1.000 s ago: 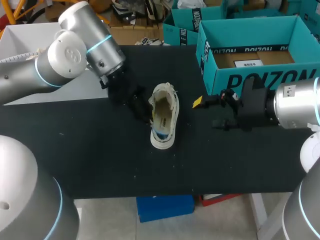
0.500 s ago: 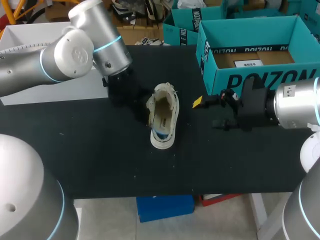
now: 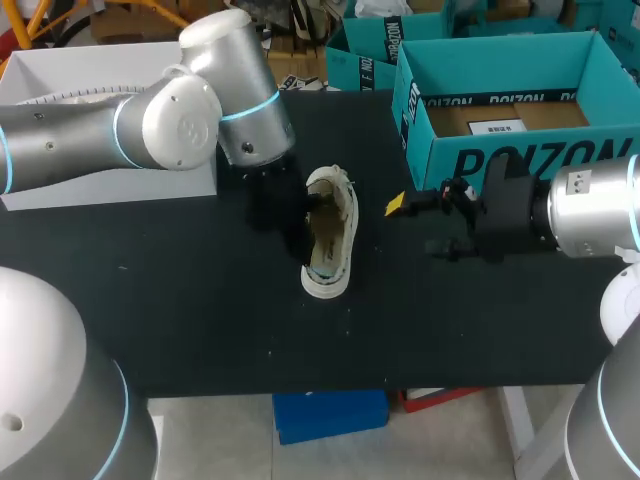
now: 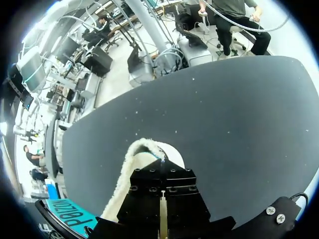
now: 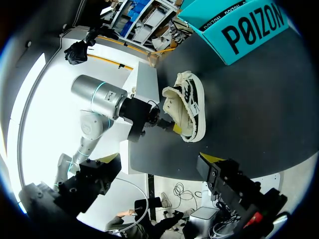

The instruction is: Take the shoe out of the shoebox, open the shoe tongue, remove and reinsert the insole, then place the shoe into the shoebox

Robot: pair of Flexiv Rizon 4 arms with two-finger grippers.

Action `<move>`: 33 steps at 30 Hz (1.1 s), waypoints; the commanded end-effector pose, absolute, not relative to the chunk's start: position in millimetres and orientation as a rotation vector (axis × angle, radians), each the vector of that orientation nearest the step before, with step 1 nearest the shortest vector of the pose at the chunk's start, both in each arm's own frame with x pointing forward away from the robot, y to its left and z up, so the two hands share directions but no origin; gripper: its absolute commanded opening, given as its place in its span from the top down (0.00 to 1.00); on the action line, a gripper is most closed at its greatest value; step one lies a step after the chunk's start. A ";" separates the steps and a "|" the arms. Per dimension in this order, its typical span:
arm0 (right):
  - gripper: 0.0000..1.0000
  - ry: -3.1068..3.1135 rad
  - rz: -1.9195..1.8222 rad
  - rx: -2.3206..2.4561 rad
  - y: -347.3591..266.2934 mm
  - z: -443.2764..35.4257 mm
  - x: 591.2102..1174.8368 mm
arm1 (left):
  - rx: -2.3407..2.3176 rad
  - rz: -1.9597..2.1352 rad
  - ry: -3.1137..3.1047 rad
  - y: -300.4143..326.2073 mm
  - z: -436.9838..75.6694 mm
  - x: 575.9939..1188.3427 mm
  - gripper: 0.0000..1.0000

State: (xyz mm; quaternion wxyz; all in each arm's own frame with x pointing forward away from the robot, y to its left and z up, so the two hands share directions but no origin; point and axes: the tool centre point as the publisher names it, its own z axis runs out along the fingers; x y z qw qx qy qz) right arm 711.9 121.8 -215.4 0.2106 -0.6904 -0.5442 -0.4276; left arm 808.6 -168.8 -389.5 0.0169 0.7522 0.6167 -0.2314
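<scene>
Cream shoe (image 3: pixel 328 240), count one, lies out of its box on the black table (image 3: pixel 200 300), near the middle. You see its long axis running from the table's near edge to the far edge, leaning slightly. The mouth faces up and a little toward the left arm, while the ribbed sole edge faces the right arm. The right wrist view shows black markings on the upper. Which end is the toe cannot be told with confidence.

Shoebox (image 3: pixel 520 160), count one, teal, lid off, stands at the far right of the table, well apart from the shoe. Its outer wall carries large dark lettering, and a band of smaller print runs along the inner rim. One white label (image 3: pixel 497 127) lies on the brown floor inside, its print too small to read.

Arms, count two. The left gripper (image 3: pixel 298 222) sits at the shoe's mouth on the left-arm side. Its black body hides the contact in the head view, but the left wrist view shows it clamped on the shoe's rim. The right gripper (image 3: pixel 412 226) hangs between shoe and shoebox, just off the box's near corner. It is spread wide with nothing in it, and one yellow tip points toward the shoe.
</scene>
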 end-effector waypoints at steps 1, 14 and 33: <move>0.00 -1.513 -1.188 -1.919 122.3 -215.2 712.4 | 2.351 -0.703 1.925 -176.9 -395.0 810.4 1.00; 0.00 -1.513 -1.188 -1.919 122.3 -215.2 712.4 | 2.372 -0.746 1.926 -173.1 -359.1 811.0 1.00; 0.00 -1.513 -1.188 -1.919 122.3 -215.2 712.4 | 2.489 -0.467 1.893 -186.0 -390.3 813.5 1.00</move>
